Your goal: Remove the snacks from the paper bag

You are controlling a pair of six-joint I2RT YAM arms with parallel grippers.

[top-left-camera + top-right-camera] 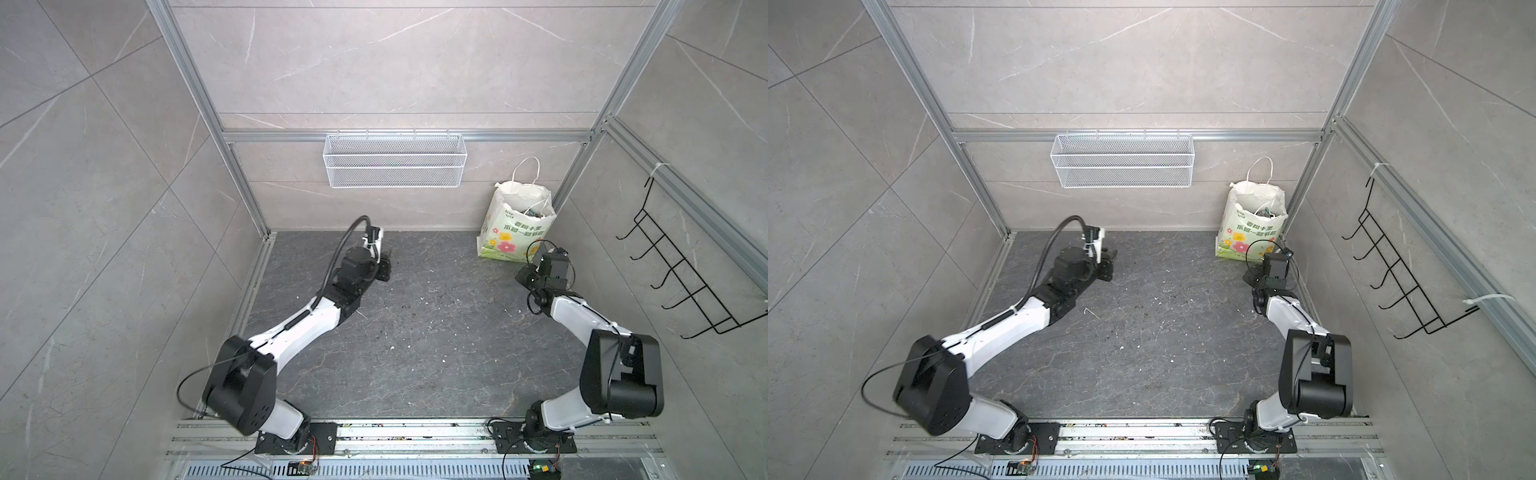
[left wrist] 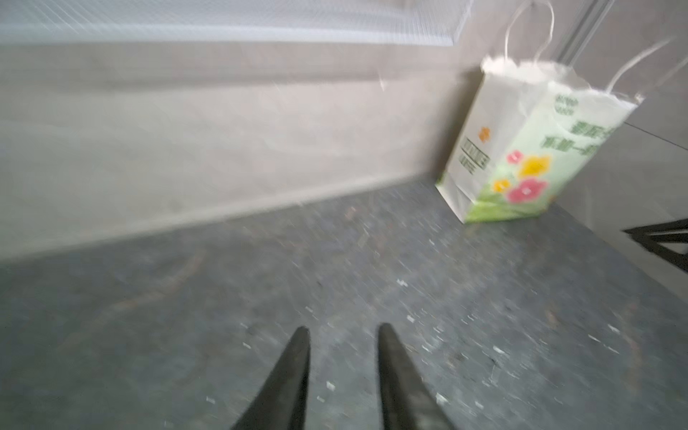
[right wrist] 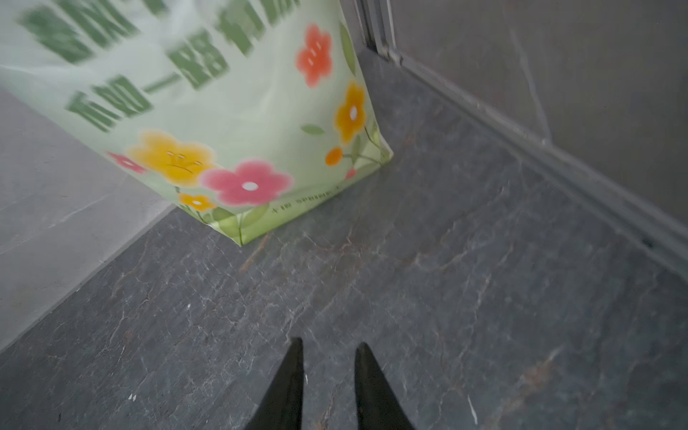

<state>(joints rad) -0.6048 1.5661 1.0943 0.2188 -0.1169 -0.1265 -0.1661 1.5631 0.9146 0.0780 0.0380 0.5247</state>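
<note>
Grey tiled walls enclose one dark stone table (image 1: 415, 353). One mesh basket (image 1: 395, 166) hangs on the back wall. One paper bag (image 1: 515, 226) stands upright in the far right corner. The left end effector (image 2: 342, 331) and the right end effector (image 3: 327, 344) are both narrowly parted and empty. The snacks (image 1: 536, 214) show only as a dark, uncountable jumble in the bag's mouth.

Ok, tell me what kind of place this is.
Probably a robot test cell dressed as a tiled room: aluminium frame around stone-look panels, two arms bolted to a front rail, a wire basket and a black hook rack on the walls.
</note>
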